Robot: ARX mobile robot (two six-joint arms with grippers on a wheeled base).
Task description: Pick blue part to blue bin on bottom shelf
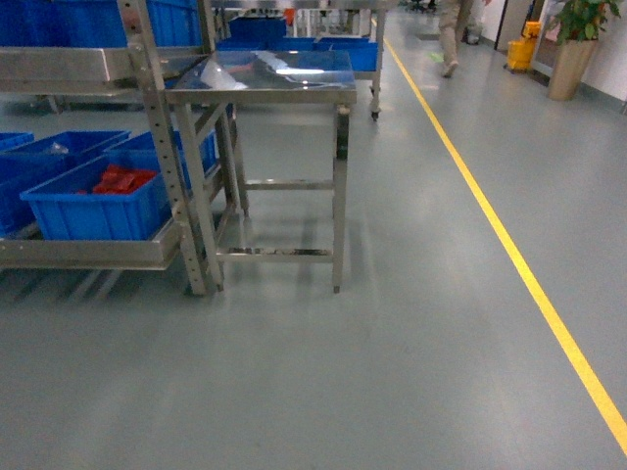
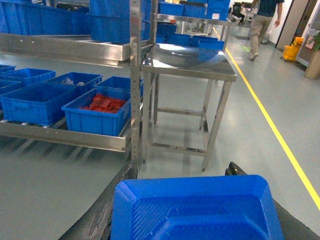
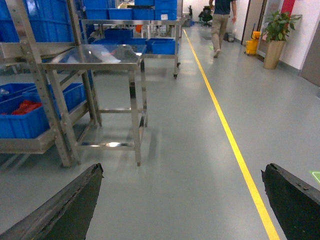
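We found the left gripper carrying a blue moulded plastic part with a ridged, tray-like face; it filled the near edge of the left wrist view, and the dark jaws showed at its flanks, apparently closed upon it. The right gripper stood with its dark jaws set wide and nothing between them, only grey floor. Neither gripper appeared in the head view.

The bottom shelf, a low stainless-steel tier, lay to the left and well apart from the robot. On it sat several blue plastic bins; the nearest blue bin held red parts, and a further blue bin to its left looked empty from the left wrist view. A stainless-steel table stood just beside the rack's upright post, on its right.

We judged the step in hand to be the approach with the part held. To do it well, the base should close on the rack from the left of the table, clear of the post, and the grip should stay firm until the part hangs over an open bin.
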